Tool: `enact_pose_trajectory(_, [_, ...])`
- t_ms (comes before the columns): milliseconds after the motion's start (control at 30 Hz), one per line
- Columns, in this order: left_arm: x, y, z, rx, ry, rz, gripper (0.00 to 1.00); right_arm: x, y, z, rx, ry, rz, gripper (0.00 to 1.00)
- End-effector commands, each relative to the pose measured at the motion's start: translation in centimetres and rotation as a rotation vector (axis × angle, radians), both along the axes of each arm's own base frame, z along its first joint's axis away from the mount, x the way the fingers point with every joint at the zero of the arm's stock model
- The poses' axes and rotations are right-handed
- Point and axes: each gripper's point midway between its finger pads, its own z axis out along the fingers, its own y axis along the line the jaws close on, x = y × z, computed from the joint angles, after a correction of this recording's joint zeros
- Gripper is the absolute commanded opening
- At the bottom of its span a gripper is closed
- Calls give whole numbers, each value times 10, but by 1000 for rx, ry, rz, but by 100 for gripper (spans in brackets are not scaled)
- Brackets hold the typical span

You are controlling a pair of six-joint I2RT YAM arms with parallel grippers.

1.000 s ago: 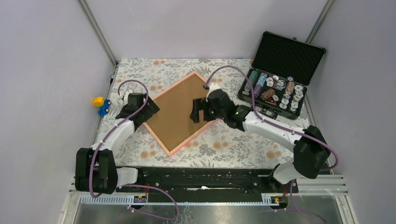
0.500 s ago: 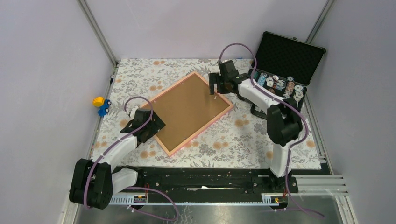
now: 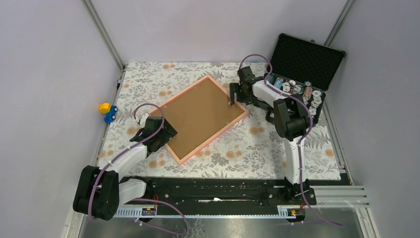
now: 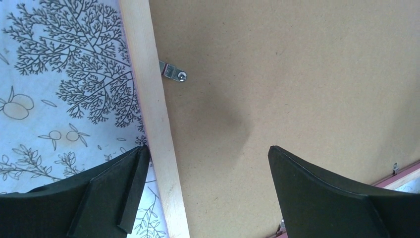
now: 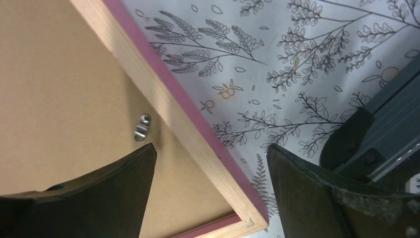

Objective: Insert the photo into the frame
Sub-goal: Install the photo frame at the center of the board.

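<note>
frame: salmon-pink frame [image 3: 213, 138] lies flat on the floral cloth [image 3: 247, 148], back side up, turned cornerwise to the table so one corner points at the arms.
backing: brown board [image 3: 198, 116] fills the frame, facing up; small metal clips along the inner edge, one by the left arm [image 4: 173, 73], one by the right [image 5: 142, 128].
left gripper: left gripper [image 3: 158, 135] sits at the frame's near-left side, low over it, jaws spread wide, gripping nothing.
left gripper vs frame: in the wrist view the pale wood rail [image 4: 151, 124] runs up between the fingers; one finger [image 4: 114, 188] is over the cloth just outside the rail, the other [image 4: 322, 193] over the board. Touching or not, can't tell.
right gripper: right gripper [image 3: 235, 94] is at the frame's far-right side, close to the right corner, jaws apart, nothing clamped.
right gripper vs frame: the rail and its corner [image 5: 247, 223] lie between the fingers; one finger [image 5: 99, 188] hangs over the board beside the clip, the other [image 5: 322, 193] over the cloth outside the pink edge. Contact can't be told.
arms: on opposite sides of the frame, well apart.
case: black case [image 3: 304, 62] stands open at the far right, rows of chips [image 3: 292, 96] inside, near the right arm, apart from the frame.
toy: small yellow and blue thing [image 3: 106, 111] off the left edge of the cloth.
</note>
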Motion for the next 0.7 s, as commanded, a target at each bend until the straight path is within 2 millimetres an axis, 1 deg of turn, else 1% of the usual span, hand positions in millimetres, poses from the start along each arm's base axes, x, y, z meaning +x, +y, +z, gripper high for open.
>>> enact_pose_trajectory(0, [5,-2,-4,-7,-1,10,98,-4,15,3,80,28,23,82])
enact_pose_trajectory(33, [6,-2,-3,-8,-7,8,98,-10,15,-2,89,42,27,71])
enact_pose_trajectory(67, [6,-2,-2,-9,-13,7,98,-13,14,-4,93,49,23,63])
enact_pose_trajectory(100, [7,-2,-1,-10,-20,6,98,-18,13,-7,92,59,17,56])
enact_pose_trajectory(133, [8,-2,0,-8,-24,6,99,-25,11,-11,94,76,11,52])
enact_pose_trajectory(233, [12,-1,5,-1,-41,10,98,-50,11,-15,142,101,4,46])
enact_pose_trajectory(300, [18,1,9,11,-56,16,99,-67,8,-15,156,110,-6,42])
enact_pose_trajectory(367, [23,1,11,17,-65,17,98,-86,5,-14,172,121,-5,39])
enact_pose_trajectory(400, [25,0,10,18,-63,15,99,-95,5,-10,188,119,4,39])
enact_pose_trajectory(467, [25,0,7,22,-46,16,98,-110,2,-11,199,131,13,41])
enact_pose_trajectory(500, [25,1,5,24,-40,18,98,-114,-1,-10,191,129,13,44])
enact_pose_trajectory(533, [24,1,5,22,-40,21,98,-115,-4,-9,179,124,9,51])
enact_pose_trajectory(600, [24,1,5,16,-47,23,98,-111,-11,-4,143,108,2,69])
enact_pose_trajectory(633, [23,2,5,14,-50,25,98,-108,-13,1,127,98,-4,76])
enact_pose_trajectory(667, [23,2,5,13,-55,29,99,-105,-15,4,115,92,-9,81])
